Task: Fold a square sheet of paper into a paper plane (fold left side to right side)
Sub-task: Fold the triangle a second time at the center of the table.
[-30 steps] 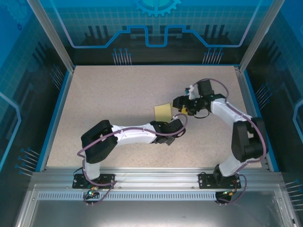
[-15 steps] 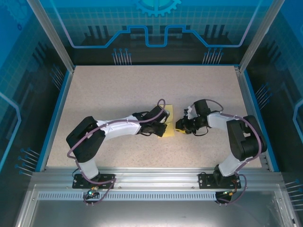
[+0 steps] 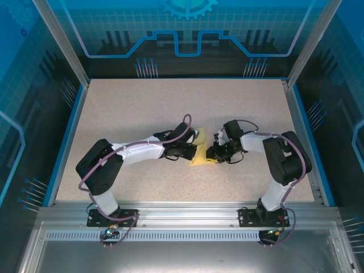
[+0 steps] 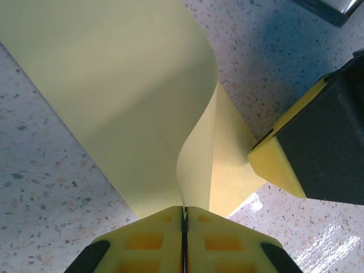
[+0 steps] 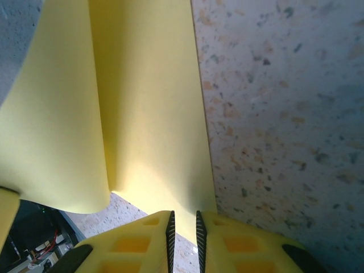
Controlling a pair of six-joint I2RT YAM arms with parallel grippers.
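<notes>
Left tool (image 4: 183,215) low at paper (image 4: 114,85) edge

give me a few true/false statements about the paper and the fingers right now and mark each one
1. The left fingers are shut on an edge of the square sheet of paper. True.
2. The paper lies flat on the table. False: it bows up in a curve, and part of it is lifted off the surface.
3. The right fingers sit right at an edge of the paper. True.
4. The paper lies at the table's far edge. False: it is around the middle of the table, between the left and right fingers.
</notes>
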